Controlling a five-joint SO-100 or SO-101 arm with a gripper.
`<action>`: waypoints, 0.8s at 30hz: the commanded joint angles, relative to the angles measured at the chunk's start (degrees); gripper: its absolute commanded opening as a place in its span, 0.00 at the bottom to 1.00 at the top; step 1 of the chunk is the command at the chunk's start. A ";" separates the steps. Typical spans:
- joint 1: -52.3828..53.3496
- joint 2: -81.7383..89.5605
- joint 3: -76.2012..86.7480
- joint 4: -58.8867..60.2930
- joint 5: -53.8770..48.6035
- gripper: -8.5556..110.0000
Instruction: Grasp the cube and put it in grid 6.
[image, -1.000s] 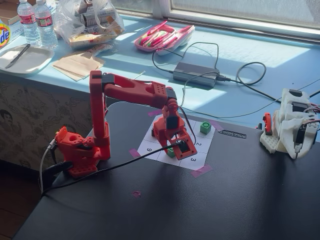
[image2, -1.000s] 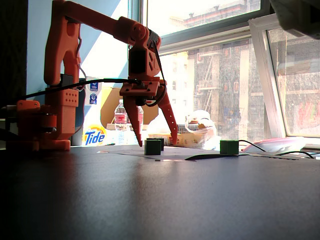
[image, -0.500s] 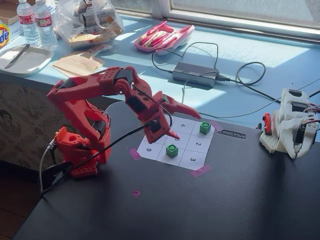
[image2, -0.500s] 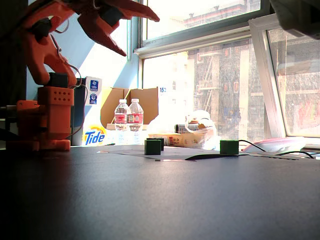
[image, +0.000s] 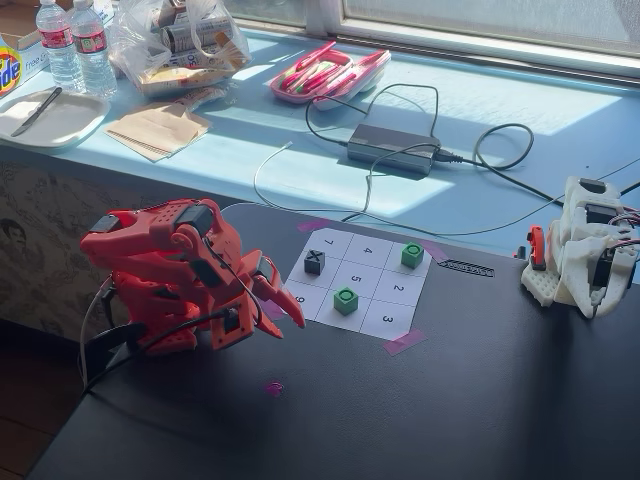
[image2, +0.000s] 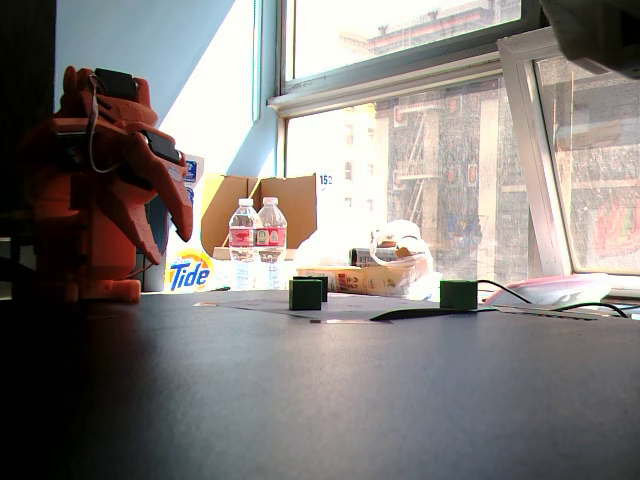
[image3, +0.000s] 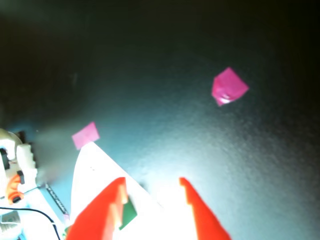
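A folded red robot arm (image: 170, 275) sits at the left of a dark bench (image: 420, 410) in a fixed view, its jaws spread and holding nothing above the paper grid's (image: 352, 280) near corner. One green cube (image: 346, 300) rests near cell 5; another green cube (image: 412, 255) sits at the far right corner. A dark X cube (image: 314, 262) lies beside cell 7.

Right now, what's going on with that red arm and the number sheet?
The red arm sits folded beside the numbered sheet, its gripper empty and hanging near the sheet's edge. Two green cubes are on the sheet: one beside the 5, one at the far corner. A dark cube marked X sits near the 7. Nothing has been grasped yet.
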 joint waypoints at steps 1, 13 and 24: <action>0.09 0.09 3.34 2.81 -0.35 0.16; -0.53 0.09 3.43 2.72 -0.70 0.15; -0.53 0.09 3.43 2.72 -0.79 0.15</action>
